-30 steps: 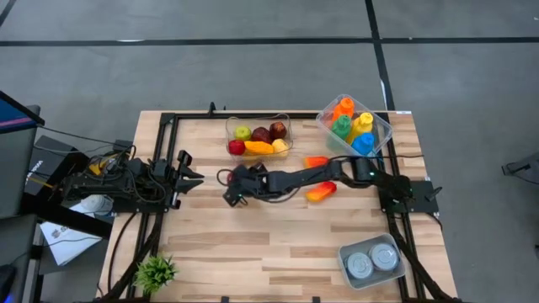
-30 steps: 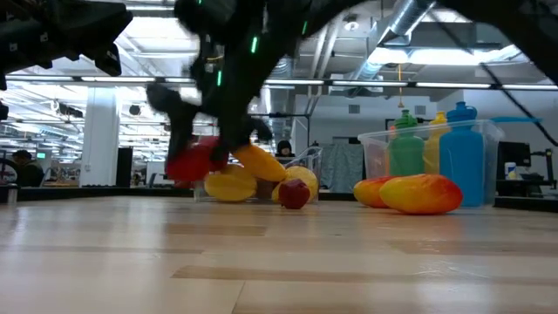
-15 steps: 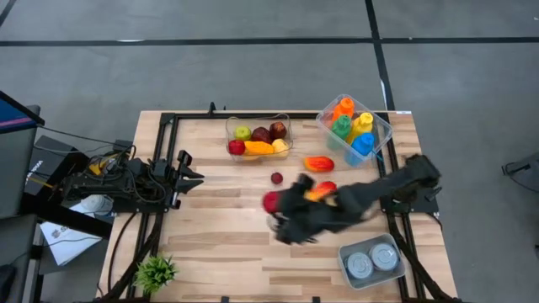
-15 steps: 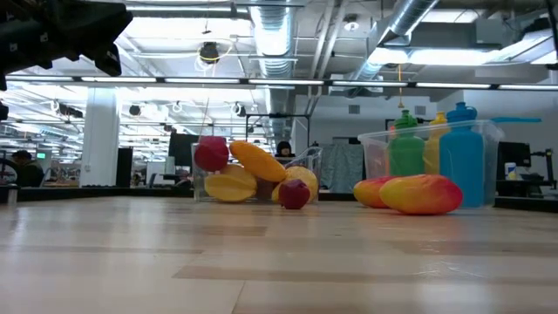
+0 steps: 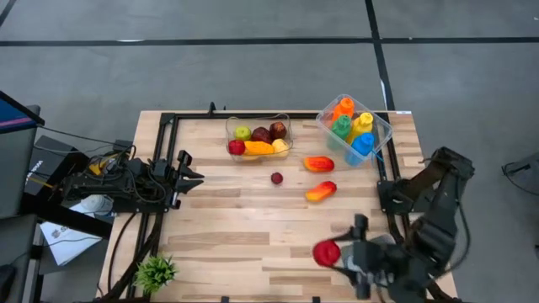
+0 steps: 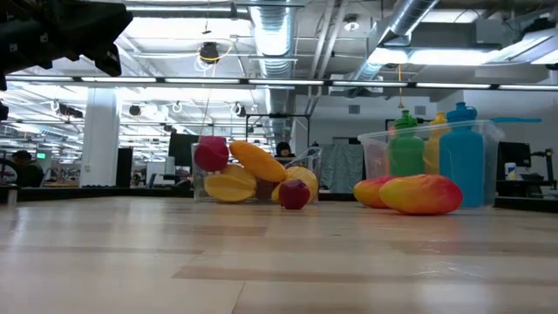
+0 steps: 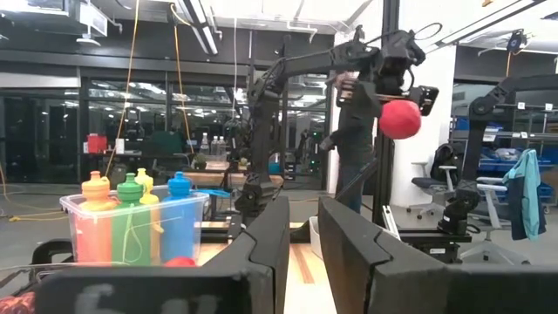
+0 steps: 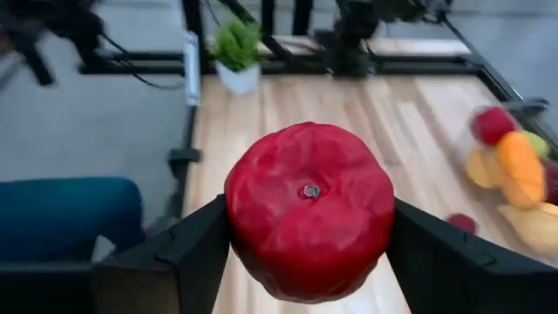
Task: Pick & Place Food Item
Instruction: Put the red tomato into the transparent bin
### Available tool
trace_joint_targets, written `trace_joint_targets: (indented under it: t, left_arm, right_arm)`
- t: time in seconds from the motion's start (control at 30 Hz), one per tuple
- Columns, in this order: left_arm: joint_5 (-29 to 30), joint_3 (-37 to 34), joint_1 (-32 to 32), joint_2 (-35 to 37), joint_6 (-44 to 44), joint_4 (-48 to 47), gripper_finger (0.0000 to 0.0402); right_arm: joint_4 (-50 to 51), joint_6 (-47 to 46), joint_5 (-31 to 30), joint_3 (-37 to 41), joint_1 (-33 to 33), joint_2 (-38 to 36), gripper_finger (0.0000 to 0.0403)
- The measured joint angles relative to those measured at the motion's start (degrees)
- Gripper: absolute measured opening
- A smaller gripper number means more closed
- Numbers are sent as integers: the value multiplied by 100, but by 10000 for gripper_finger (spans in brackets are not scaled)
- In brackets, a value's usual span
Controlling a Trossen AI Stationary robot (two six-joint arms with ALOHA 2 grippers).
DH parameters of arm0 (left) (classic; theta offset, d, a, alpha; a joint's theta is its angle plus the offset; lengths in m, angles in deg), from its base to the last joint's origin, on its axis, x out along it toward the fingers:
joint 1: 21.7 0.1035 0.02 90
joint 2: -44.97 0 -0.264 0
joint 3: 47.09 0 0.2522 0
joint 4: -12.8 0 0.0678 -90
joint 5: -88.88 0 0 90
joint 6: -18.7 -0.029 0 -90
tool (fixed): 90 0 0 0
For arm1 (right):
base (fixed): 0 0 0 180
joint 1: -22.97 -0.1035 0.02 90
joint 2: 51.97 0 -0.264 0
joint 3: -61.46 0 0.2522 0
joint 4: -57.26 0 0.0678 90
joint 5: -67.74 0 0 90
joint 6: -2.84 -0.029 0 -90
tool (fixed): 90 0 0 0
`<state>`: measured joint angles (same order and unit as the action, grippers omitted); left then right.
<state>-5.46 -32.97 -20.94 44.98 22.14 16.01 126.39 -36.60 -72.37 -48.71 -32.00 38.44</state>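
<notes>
Overhead, pipes point(image 6: 288, 35) cross above wooden table point(image 5: 219, 236).

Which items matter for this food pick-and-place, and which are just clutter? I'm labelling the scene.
Job: red apple in the right gripper; fruit bin; loose fruit.
Clutter: bottle bin; plant; can tray; left gripper, idle.

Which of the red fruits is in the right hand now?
The big red apple, clamped in the right hand near the table's front edge; the small dark-red one lies loose mid-table.
</notes>
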Motion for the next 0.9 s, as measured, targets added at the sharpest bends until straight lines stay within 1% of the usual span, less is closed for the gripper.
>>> trace_joint_targets:
  t: [0.07, 0.13, 0.2, 0.27, 0.37, 0.47, 0.57, 0.63, 0.67, 0.77, 0.83, 0.9]
  left_arm:
    - [0, 1, 1, 0, 0, 0, 53]
    - [2, 1, 1, 0, 2, 0, 53]
    - [1, 0, 1, 0, 1, 0, 53]
    - [0, 0, 0, 0, 0, 0, 53]
    - [2, 0, 0, 0, 2, 0, 53]
    - [0, 1, 1, 0, 0, 0, 53]
    - [1, 0, 1, 0, 1, 0, 53]
    - [2, 0, 0, 0, 0, 0, 53]
    - [0, 0, 0, 0, 2, 0, 53]
    - [1, 0, 1, 0, 0, 0, 53]
    - [1, 0, 1, 0, 0, 0, 53]
    - [0, 2, 2, 0, 2, 0, 53]
  right_arm:
    - [-241, 41, -335, 230, -150, -57, 266]
    - [-295, -76, -934, 362, -158, -59, 266]
    - [-268, -322, -1640, 475, -41, -59, 266]
    - [-162, -451, -2089, 552, 232, -59, 266]
    - [55, -455, -2170, 571, 931, -59, 266]
    - [68, -346, -1979, 571, 1975, -59, 266]
    - [-185, 12, -1285, 571, 3198, -59, 266]
    - [-784, 608, -508, 571, 4032, -7, 266]
    - [-1224, 1026, 7, 565, 4418, 57, 266]
    - [-2806, 2180, 1816, 565, 5454, 431, 266]
    - [-3695, 2501, 2800, 565, 6028, 739, 266]
    - [-4447, 2578, 3615, 554, 6509, 1072, 266]
